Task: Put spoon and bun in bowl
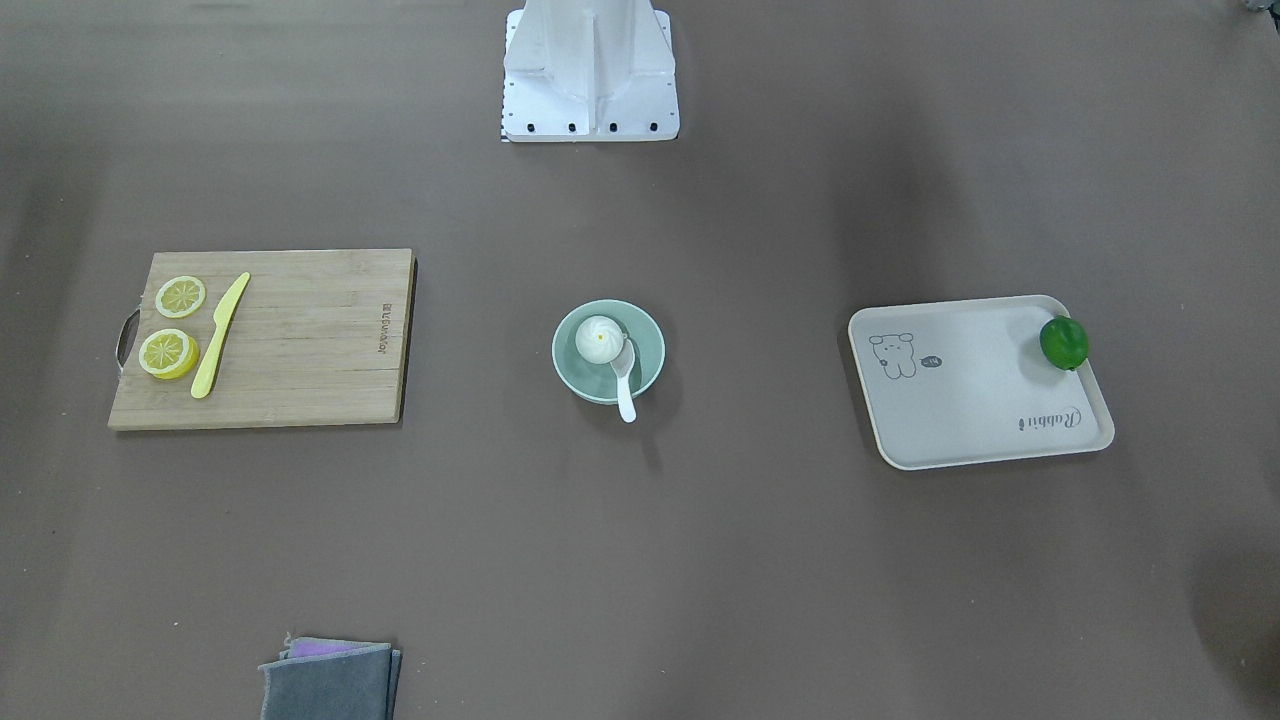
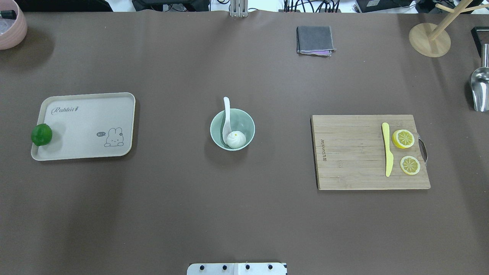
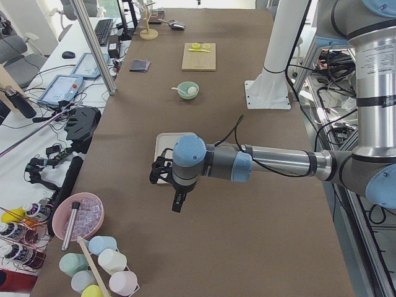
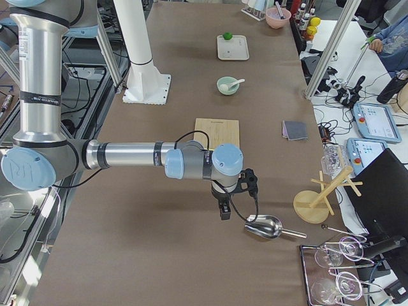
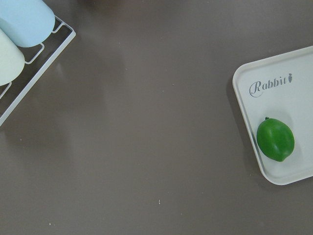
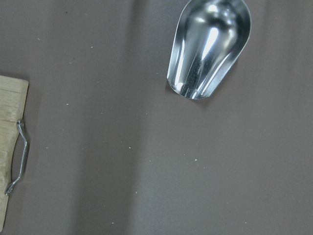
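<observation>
The pale mint-green bowl stands at the table's middle, also in the front view. The white bun lies inside it. The white spoon rests with its scoop in the bowl beside the bun and its handle over the rim. My left gripper hangs near the tray, far from the bowl. My right gripper hangs beside the metal scoop, past the cutting board. I cannot tell whether either is open or shut.
A wooden cutting board holds a yellow knife and two lemon slices. A beige tray carries a green lime. A grey cloth, metal scoop and wooden stand lie at the far side.
</observation>
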